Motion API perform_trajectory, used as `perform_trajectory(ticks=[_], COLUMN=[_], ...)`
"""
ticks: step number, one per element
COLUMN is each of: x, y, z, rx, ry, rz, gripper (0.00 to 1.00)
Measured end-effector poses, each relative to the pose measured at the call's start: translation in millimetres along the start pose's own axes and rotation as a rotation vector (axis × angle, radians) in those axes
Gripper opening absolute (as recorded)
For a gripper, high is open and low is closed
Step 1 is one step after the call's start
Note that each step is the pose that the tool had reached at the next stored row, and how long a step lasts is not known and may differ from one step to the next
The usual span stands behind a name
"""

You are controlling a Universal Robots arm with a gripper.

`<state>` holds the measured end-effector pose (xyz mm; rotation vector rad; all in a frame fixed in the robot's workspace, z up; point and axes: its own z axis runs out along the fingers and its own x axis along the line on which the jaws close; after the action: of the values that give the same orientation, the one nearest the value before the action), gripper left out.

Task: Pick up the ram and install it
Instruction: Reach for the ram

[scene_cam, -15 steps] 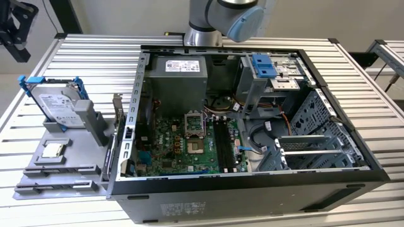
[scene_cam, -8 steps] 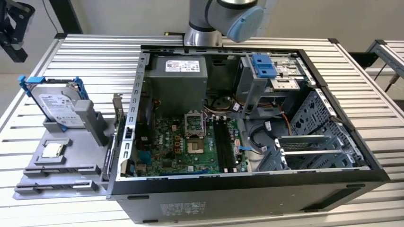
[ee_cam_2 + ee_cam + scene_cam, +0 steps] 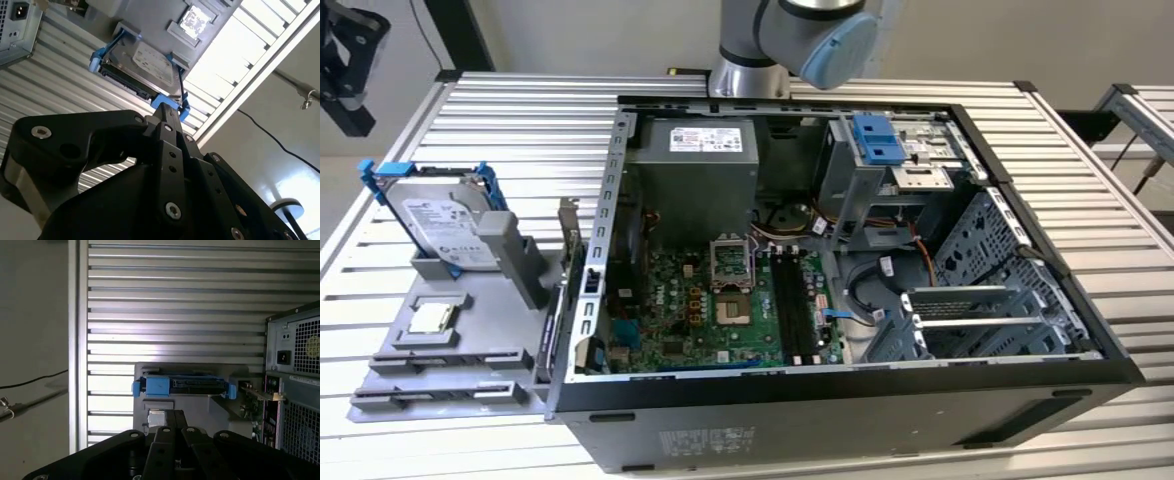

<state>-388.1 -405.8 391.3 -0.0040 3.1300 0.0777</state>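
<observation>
At the exterior view's far left, the gripper (image 3: 347, 90) hangs above the drive at the tray's back, well apart from everything on the table. In the first wrist view its fingertips (image 3: 167, 420) are pressed together, and I see nothing between them.

Next comes the grey tray (image 3: 467, 300). A drive (image 3: 447, 225) stands tilted in a blue bracket at the tray's back, and a square silver chip (image 3: 431, 317) lies in front of it. The ram (image 3: 440, 396) looks to be the dark thin stick in the tray's front holder, with a similar strip just behind it. I can't make out its chips from here. Both wrist views look towards the drive (image 3: 185, 385) from a distance.

Right of the tray, touching it, the open case (image 3: 1067, 370) lies on its side. The motherboard (image 3: 707, 320) is exposed inside, and two long dark slots (image 3: 790, 300) run along its right part. They look empty.
</observation>
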Motion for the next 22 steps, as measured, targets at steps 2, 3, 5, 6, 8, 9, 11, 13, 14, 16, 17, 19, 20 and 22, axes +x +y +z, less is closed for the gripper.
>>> perform_trajectory(ticks=[2,3,5,6,8,9,11,13,14,16,17,19,20,22], x=[0.0,0.0,0.0,0.0,0.0,0.1,0.1,0.1,0.1,0.1,0.1,0.1,0.1,0.2], y=[-6.6,-9.8,-16.3,-19.8,-26.4,-29.6,-35.9,-42.6,-46.2,-53.3,-56.7,-63.8,-67.5,-74.2], z=[-0.1,-0.2,-0.4,-0.4,-0.5,-0.6,-0.8,-1.0,-1.0,-1.3,-1.4,-1.6,-1.8,-1.9], rx=[0.0000,0.0001,0.0001,0.0000,0.0000,0.0001,0.0001,0.0001,0.0000,0.0001,0.0001,0.0000,0.0001,0.0001], ry=[-0.0001,-0.0001,0.0001,0.0000,0.0002,0.0004,0.0007,0.0008,0.0007,0.0008,0.0007,0.0007,0.0008,0.0009], rz=[0.000,0.000,0.000,0.000,0.000,0.000,0.000,0.000,0.000,0.000,0.000,0.000,0.000,0.000], gripper=[0.00,0.00,0.00,0.00,0.00,0.00,0.00,0.00,0.00,0.00,0.00,0.00,0.00,0.00])
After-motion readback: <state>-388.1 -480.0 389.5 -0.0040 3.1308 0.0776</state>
